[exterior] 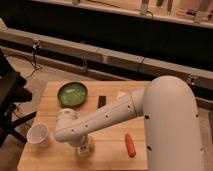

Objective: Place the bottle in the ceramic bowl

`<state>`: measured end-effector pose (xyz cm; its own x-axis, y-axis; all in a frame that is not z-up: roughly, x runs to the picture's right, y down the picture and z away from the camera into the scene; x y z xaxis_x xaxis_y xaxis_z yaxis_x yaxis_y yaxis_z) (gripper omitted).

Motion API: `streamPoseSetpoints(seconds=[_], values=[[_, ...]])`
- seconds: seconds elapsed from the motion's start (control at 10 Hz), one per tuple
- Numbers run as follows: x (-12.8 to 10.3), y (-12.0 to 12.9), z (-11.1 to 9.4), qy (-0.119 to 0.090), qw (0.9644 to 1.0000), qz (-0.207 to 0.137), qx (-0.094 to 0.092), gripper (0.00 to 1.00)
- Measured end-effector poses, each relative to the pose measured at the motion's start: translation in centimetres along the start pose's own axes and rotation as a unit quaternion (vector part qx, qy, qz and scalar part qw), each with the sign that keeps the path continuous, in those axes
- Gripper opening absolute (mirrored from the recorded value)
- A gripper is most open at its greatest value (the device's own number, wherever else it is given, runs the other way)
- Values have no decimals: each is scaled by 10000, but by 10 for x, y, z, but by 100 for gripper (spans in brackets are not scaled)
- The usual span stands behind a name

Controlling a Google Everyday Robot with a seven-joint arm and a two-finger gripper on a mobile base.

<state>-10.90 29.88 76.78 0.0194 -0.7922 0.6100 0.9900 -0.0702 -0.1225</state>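
The green ceramic bowl (73,93) sits at the back left of the wooden table (110,152). My white arm reaches across from the right and bends down toward the table's front. The gripper (83,148) is low over the table, in front of the bowl and right of the paper cup. A small yellowish shape at the gripper looks like the bottle (87,144), lying on the table and mostly hidden by the wrist. Whether it is gripped does not show.
A white paper cup (38,135) stands at the front left. An orange carrot-like object (130,145) lies at the front right. A small dark block (102,101) lies right of the bowl. A dark stand (10,95) is beside the table's left edge.
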Motion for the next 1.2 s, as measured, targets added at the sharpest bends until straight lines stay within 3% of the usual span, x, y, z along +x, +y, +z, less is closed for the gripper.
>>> streamPoseSetpoints(seconds=[0.1, 0.3, 0.6, 1.2], values=[[0, 1, 1, 5, 10000, 7, -4, 52], [1, 6, -4, 34, 10000, 58, 24, 35], [6, 19, -29, 41, 9998, 89, 163, 7], [38, 31, -59, 113, 9991, 142, 374, 6]])
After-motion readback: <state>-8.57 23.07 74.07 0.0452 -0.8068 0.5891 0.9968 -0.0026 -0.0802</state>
